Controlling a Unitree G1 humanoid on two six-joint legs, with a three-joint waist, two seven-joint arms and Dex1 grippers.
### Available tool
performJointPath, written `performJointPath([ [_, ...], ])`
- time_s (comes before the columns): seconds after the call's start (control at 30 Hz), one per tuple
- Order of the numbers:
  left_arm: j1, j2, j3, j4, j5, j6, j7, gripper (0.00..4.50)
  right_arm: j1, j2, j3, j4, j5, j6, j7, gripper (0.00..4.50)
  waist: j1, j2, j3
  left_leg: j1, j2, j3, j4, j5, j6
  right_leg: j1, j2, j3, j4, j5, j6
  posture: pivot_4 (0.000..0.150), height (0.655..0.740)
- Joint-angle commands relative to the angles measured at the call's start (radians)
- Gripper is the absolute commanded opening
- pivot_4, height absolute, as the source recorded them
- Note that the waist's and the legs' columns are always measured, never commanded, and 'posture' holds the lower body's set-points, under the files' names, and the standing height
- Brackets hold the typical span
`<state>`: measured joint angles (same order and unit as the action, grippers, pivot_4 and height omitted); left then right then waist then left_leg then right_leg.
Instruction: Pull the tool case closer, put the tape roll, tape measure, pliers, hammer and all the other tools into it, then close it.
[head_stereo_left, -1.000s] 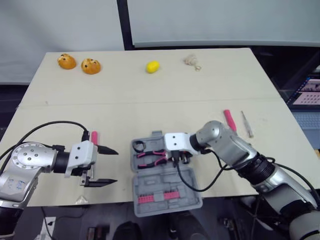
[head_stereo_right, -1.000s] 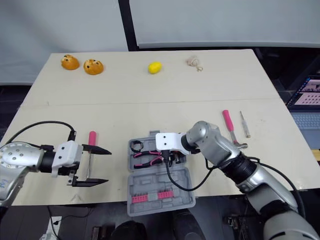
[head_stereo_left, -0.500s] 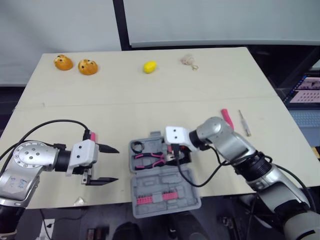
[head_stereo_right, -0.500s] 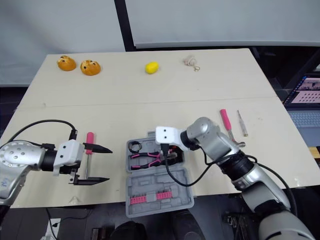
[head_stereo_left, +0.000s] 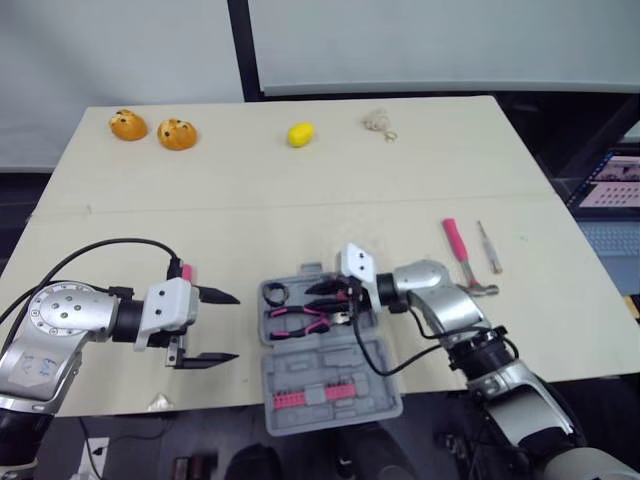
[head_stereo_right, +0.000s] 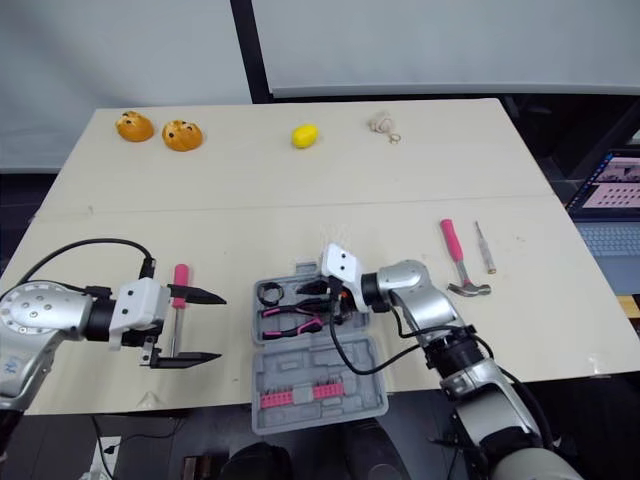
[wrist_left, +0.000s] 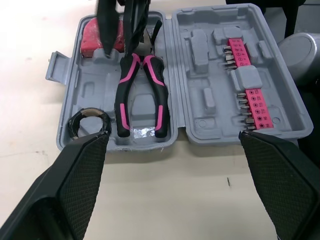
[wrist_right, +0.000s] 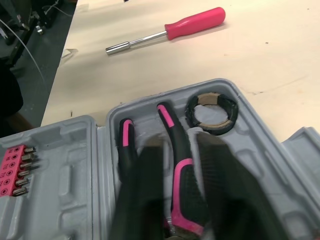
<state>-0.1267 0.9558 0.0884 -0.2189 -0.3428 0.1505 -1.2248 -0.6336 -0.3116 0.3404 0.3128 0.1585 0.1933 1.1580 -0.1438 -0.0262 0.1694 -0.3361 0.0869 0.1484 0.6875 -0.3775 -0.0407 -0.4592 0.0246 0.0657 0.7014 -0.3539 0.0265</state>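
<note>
**Case part-filled; hammer and two drivers left to pack**

The tool case lies open at the near edge of the tabletop, its lid half carrying a pink bit strip. In the tray half sit the pliers, the tape roll and a red block that looks like the tape measure. The right gripper hovers just over the pliers, fingers apart with nothing between them; the left gripper hangs to the left of the case, fingers wide apart and empty, close over a pink-handled screwdriver. The hammer lies well to the right of the case, with a slim screwdriver just beside it.

The hammer is likely stiff and head-heavy; held far down the handle it would probably droop, so a hold close to the head seems safer (the pink handle may give the fingers some bite). Both drivers look light and round, apt to roll if nudged; pinching across the handle should serve. The case looks like thin, light plastic that may skid when pushed; any tool standing proud of its recess could stop the lid from closing.
</note>
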Motion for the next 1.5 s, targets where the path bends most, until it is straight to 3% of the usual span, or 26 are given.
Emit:
performJointPath([
  [0.03,-0.023,-0.003,-0.001,-0.002,-0.001,-0.005,0.003,4.50,0.006,0.016,-0.018,0.021,0.003,-0.053,-0.004,0.08,0.000,0.000,0.000,0.000,0.000,0.000,0.000,0.000,0.000,0.000,0.000,0.000,0.001,0.000,0.000,0.150,0.7400],
  [0.37,-0.047,-0.003,-0.006,0.021,0.005,-0.013,-0.004,4.50,-0.003,0.002,-0.012,0.084,-0.037,-0.064,-0.028,0.08,0.000,0.000,0.000,0.000,0.000,0.000,0.003,0.000,0.000,0.000,0.000,0.000,0.004,0.000,-0.001,0.150,0.7400],
  [0.53,-0.068,-0.006,-0.020,0.036,0.010,-0.022,-0.006,4.50,0.005,-0.030,0.088,0.189,-0.204,-0.060,-0.092,0.08,0.000,0.000,-0.001,0.001,0.000,0.000,0.005,0.000,0.000,0.001,0.000,0.000,0.005,0.000,-0.001,0.150,0.7400],
  [0.77,-0.077,-0.020,-0.034,0.046,0.020,-0.034,-0.004,4.50,0.047,-0.020,0.144,0.201,-0.270,0.028,-0.136,0.08,0.011,-0.005,-0.010,0.027,0.001,-0.001,-0.002,0.000,0.000,0.029,0.000,-0.002,-0.003,-0.001,-0.001,0.150,0.7400],
  [0.83,-0.075,-0.025,-0.036,0.048,0.022,-0.038,-0.003,4.50,0.056,-0.016,0.134,0.181,-0.258,0.025,-0.145,0.08,0.015,-0.006,-0.013,0.036,0.001,-0.001,-0.006,0.000,0.000,0.038,0.000,-0.002,-0.006,-0.001,-0.002,0.150,0.7400],
  [1.0,-0.030,-0.074,-0.007,0.073,0.033,-0.056,0.057,4.50,0.085,-0.020,0.012,0.016,-0.130,0.027,-0.138,0.08,0.033,-0.006,-0.014,0.037,0.001,-0.002,-0.007,0.000,0.000,0.039,0.000,-0.002,-0.008,-0.001,-0.002,0.150,0.7400],
  [1.17,0.097,-0.108,0.076,0.018,-0.005,-0.021,0.134,4.50,0.124,-0.107,-0.142,-0.236,0.002,0.140,-0.123,0.08,0.038,-0.004,-0.012,0.024,0.001,-0.002,-0.007,0.000,0.000,0.026,-0.001,-0.002,-0.007,-0.001,-0.002,0.150,0.7400],
  [1.27,0.185,-0.171,0.194,0.006,-0.037,-0.011,0.234,4.50,0.174,-0.234,-0.280,-0.370,0.132,0.278,-0.076,0.08,0.041,-0.004,-0.012,0.013,0.001,-0.002,-0.004,0.000,0.000,0.015,-0.001,-0.002,-0.005,-0.001,-0.002,0.150,0.7400],
  [1.37,0.308,-0.219,0.330,-0.024,-0.096,0.054,0.297,4.50,0.259,-0.417,-0.407,-0.401,0.172,0.308,-0.018,1.37,0.049,-0.004,-0.012,0.013,0.001,-0.003,-0.006,-0.001,0.000,0.016,-0.001,-0.003,-0.007,-0.001,-0.002,0.150,0.7400],
  [1.5,0.480,-0.236,0.497,0.004,-0.113,0.070,0.314,4.50,0.374,-0.647,-0.565,-0.223,0.134,0.202,0.023,3.36,0.053,-0.005,-0.011,0.014,0.001,-0.003,-0.008,-0.002,0.002,0.018,-0.001,-0.002,-0.011,-0.001,-0.001,0.150,0.7400],
])
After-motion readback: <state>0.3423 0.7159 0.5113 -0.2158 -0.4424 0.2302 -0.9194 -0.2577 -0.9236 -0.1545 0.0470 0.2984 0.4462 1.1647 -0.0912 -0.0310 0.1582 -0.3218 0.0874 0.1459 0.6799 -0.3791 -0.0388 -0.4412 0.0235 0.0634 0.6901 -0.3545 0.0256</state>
